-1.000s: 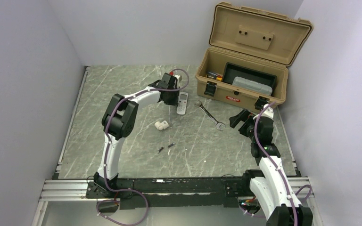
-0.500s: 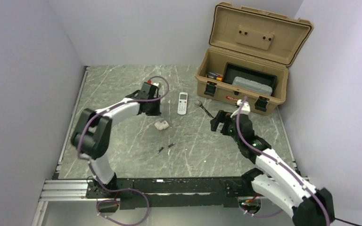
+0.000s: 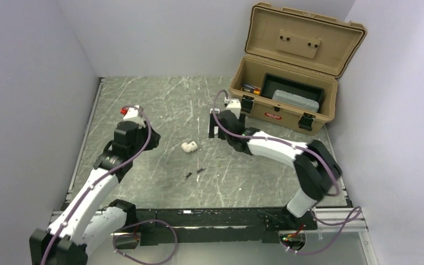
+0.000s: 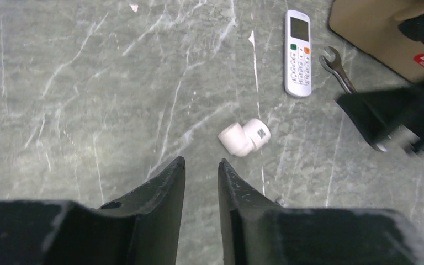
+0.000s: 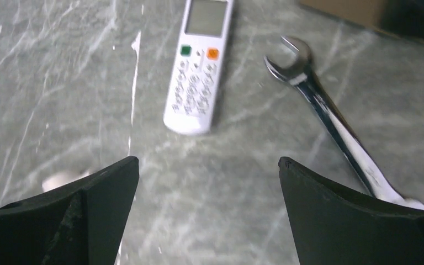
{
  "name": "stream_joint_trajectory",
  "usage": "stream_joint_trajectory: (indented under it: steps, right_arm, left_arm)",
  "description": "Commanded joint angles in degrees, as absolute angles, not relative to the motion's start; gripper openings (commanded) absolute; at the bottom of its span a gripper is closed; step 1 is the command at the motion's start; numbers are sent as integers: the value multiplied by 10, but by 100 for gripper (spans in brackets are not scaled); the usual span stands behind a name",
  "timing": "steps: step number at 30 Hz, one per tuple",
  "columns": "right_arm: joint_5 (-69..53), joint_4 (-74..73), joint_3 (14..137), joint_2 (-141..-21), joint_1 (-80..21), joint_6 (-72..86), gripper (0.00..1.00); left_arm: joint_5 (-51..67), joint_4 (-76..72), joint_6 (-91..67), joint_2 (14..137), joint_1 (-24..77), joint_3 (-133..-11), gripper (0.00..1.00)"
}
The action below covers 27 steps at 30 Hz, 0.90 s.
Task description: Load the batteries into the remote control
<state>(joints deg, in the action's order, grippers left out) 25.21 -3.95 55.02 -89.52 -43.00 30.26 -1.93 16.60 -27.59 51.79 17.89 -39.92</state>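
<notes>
Swinging in over remote control (image 5: 199, 72), right gripper (image 5: 208, 161)

The right tool (image 3: 212, 126) hovers beside the open toolbox (image 3: 279, 107); two batteries (image 3: 200, 170) lie near the white fitting (image 3: 188, 147).

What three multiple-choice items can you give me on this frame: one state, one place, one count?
1. The right tool is:
A. shut
B. wide open
C. out of view

2. The remote control lies:
A. on the table, beside the wrench
B. in the right tool
C. under the wrench

3. How many batteries lie on the table?
A. one
B. two
C. four

Answers:
1 B: its jaws stand far apart with nothing between them.
2 A: the right wrist view shows it flat on the table, buttons up, next to the wrench.
3 B: the top view shows two slim dark cylinders close together.
</notes>
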Motion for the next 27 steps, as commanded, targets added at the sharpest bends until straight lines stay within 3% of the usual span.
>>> stream_joint_trajectory:
  steps: [1, 8, 16, 27]
  right_arm:
    - [278, -35, 662, -1017, -431, 311, 100]
    - [304, -88, 791, -1157, -430, 324, 100]
    - [319, -128, 827, -1205, -419, 349, 99]
    - [294, -111, 811, -1217, -411, 345, 71]
  left_arm:
    - [-30, 198, -302, 423, 174, -361, 36]
    - [-36, 240, -284, 380, 169, -367, 43]
    - [-28, 228, -281, 386, 167, -366, 45]
    - [-27, 224, -288, 392, 163, -362, 46]
